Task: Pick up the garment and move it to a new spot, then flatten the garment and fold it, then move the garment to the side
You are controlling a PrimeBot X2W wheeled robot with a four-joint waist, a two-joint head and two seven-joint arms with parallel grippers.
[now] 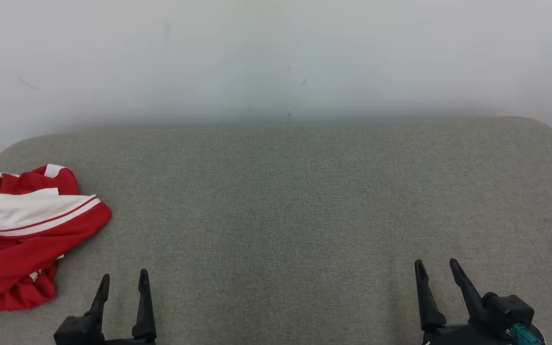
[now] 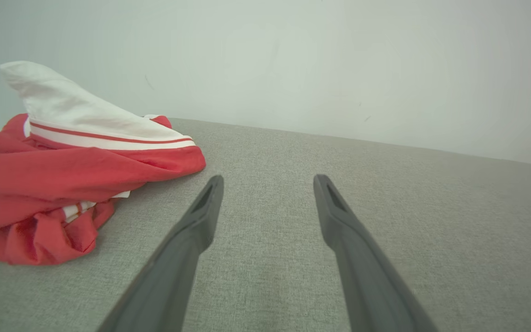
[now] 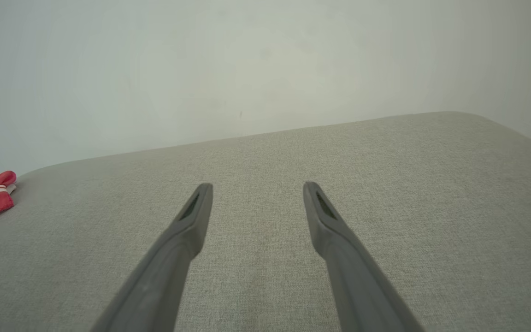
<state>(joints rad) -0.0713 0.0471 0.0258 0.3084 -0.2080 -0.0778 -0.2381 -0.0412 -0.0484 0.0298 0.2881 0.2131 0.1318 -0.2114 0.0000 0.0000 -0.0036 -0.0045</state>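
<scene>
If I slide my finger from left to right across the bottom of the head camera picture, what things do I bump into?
red and white garment → left tool → right tool

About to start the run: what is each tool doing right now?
Left tool: open, empty, beside the garment.
Right tool: open, empty.

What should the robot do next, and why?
Probably reach the left gripper leftward toward the red and white garment. It lies crumpled at the left end of the grey surface, nearest that gripper, and both it and the right gripper stand open, holding nothing.
</scene>
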